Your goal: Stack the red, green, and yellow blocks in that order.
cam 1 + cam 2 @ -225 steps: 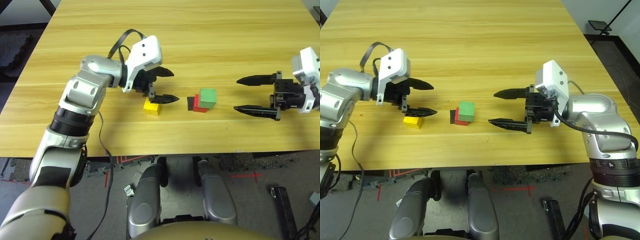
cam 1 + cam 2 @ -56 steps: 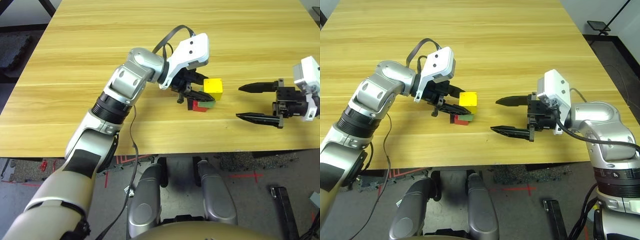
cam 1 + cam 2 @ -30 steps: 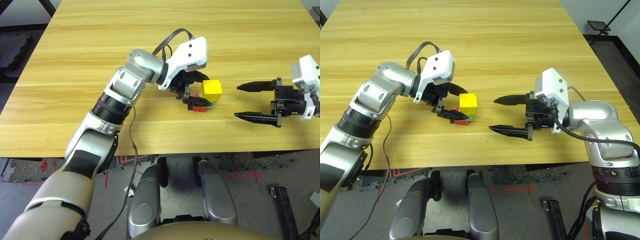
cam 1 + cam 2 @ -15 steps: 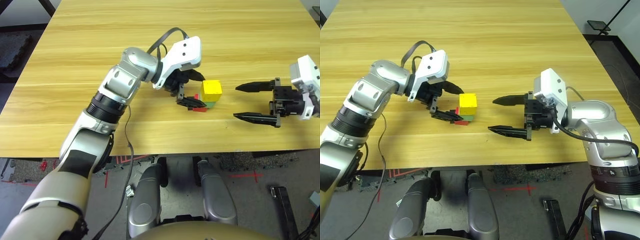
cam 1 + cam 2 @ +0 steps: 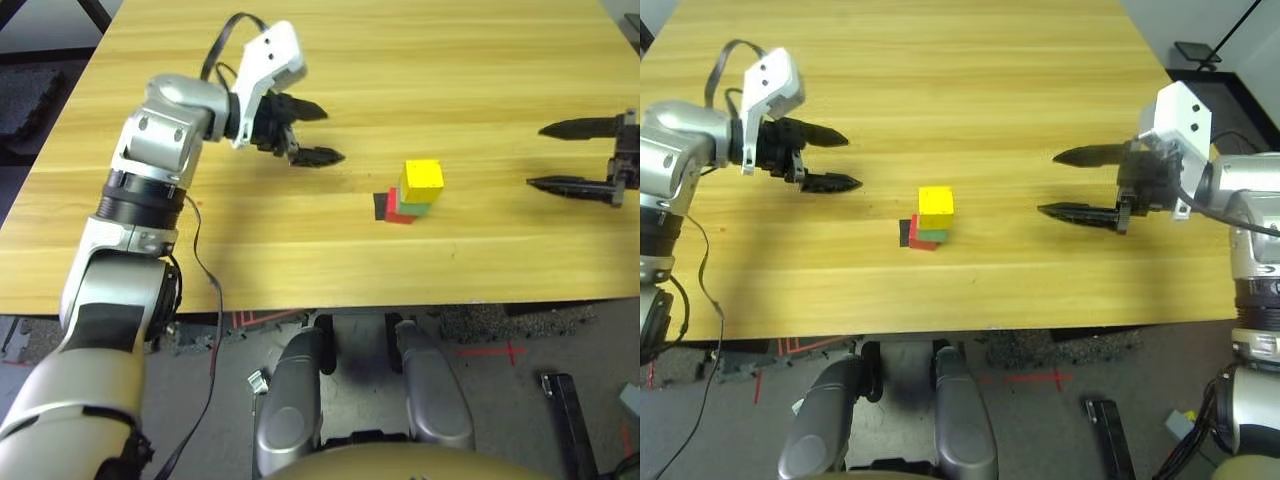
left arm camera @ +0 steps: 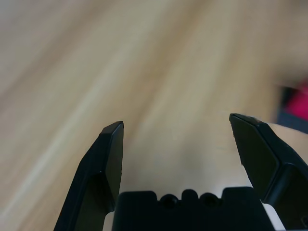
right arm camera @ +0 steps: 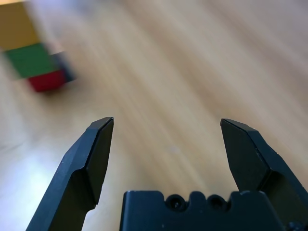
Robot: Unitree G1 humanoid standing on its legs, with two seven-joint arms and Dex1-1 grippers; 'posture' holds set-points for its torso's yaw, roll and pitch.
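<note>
The three blocks stand as one stack near the table's front middle: the red block at the bottom, the green block on it, the yellow block on top. My left gripper hangs open and empty well to the stack's left and farther back. My right gripper is open too, holding nothing, off to the stack's right. In the right wrist view the stack shows beyond the fingers.
A flat black square patch lies on the wooden table against the stack's left side. The table's front edge runs just below the stack.
My left gripper has pulled away from the stack, up and to the left, leaving the yellow block on top. My right gripper has drawn back to the right.
</note>
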